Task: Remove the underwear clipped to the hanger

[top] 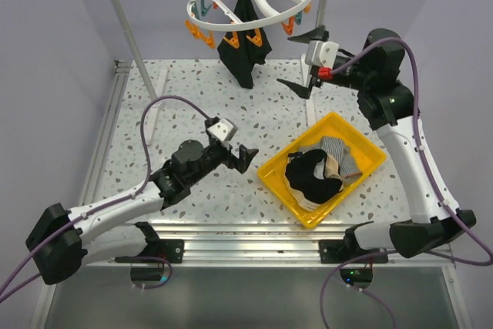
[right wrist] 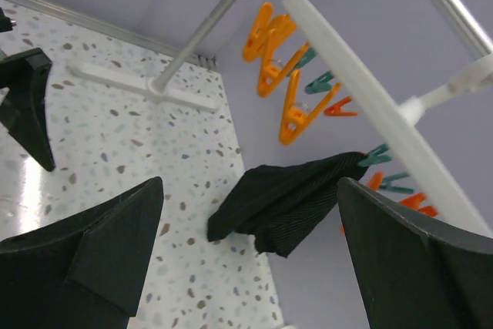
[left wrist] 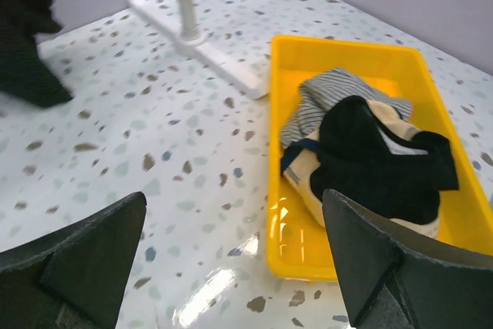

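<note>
**Left hand** [top: 248,158] [left wrist: 231,267]: fingers spread to full width, nothing held or touched. It is held well above the worktop [top: 192,105], just left of the yellow tray [top: 336,116] [left wrist: 347,52].

**Right hand** [top: 302,62] [right wrist: 246,252]: fingers spread wide, nothing held. It is raised at the far right, just right of the hanger [top: 266,7] [right wrist: 362,82] and facing it, apart from the garment there.

**Hanger:** white ring with curved crossbars, hanging at far centre between white upright poles [top: 127,17]. Orange pegs [top: 202,34] [right wrist: 296,113] and teal pegs [top: 202,7] dangle from its rim.

**Underwear, on hanger:** one black piece [top: 245,48] [right wrist: 293,198] hangs limp from the ring, its lower end close to the worktop.

**Underwear, in tray:** a black piece [top: 312,175] [left wrist: 377,159] lies on top. A beige piece [top: 333,166] [left wrist: 304,171] lies partly beneath it. A grey-and-white striped piece [top: 335,148] [left wrist: 339,90] is bunched at the far end.

**Tray:** near right on the worktop, set at an angle.
</note>
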### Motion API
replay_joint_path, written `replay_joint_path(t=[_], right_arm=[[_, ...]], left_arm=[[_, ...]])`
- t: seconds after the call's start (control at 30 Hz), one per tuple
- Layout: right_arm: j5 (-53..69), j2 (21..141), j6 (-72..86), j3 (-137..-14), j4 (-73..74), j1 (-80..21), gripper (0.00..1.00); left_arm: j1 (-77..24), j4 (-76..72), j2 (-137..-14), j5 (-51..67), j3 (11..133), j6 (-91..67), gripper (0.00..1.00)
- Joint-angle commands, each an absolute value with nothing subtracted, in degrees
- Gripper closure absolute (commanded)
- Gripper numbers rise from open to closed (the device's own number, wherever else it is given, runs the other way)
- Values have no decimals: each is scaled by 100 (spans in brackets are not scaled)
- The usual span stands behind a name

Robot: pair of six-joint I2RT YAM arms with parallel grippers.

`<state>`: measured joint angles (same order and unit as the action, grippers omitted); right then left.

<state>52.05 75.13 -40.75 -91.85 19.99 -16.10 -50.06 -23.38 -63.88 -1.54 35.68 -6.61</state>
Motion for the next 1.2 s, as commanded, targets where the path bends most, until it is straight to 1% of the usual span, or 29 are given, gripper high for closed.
replay_joint_path(t=[0.0,0.13,0.2,0.23,0.27,0.37,0.47,0.63,0.77,0.8,0.9,1.07,1.17], right_arm=[[4188,7927,-4894,-10201,1952,-2229,3],[3307,8349,-5378,-10835,1820,-2907,7],[2981,8621,-5536,-11073,1714,-3128,11],[2753,8735,-5572,-11353,1714,-3277,16],[2647,8841,-5616,-11486,1723,-3339,19],[2216,9254,-5932,-11978,1916,-3612,23],[2031,9562,-6099,-12348,2074,-3840,27],[1715,9930,-6345,-12664,2311,-4297,35],[943,10300,-6574,-12910,2355,-4596,39],[853,10388,-6574,-13129,2434,-4649,40],[572,10687,-6583,-13533,2636,-4667,43],[282,10854,-6811,-13667,2751,-4693,46],[88,10854,-6873,-13667,2777,-4693,53]], left_arm=[[-4686,-1461,-5821,-1422,3236,-1369,0],[-4588,-1117,-5134,-1836,2919,-1599,0],[-4570,-1003,-4765,-2012,2796,-1714,0],[-4570,-898,-4659,-2056,2691,-1749,0],[-4570,-836,-4449,-2144,2646,-1801,0],[-4562,-598,-4097,-2276,2496,-1933,0],[-4562,-422,-3824,-2355,2373,-2030,0],[-4570,-299,-3542,-2470,2180,-2179,0],[-4562,-316,-3454,-2540,2092,-2250,0],[-4562,-299,-3445,-2549,2092,-2250,0],[-4562,-281,-3419,-2558,2083,-2259,0],[-4562,-290,-3401,-2593,2057,-2206,0],[-4562,-351,-3436,-2601,2048,-2197,0]])
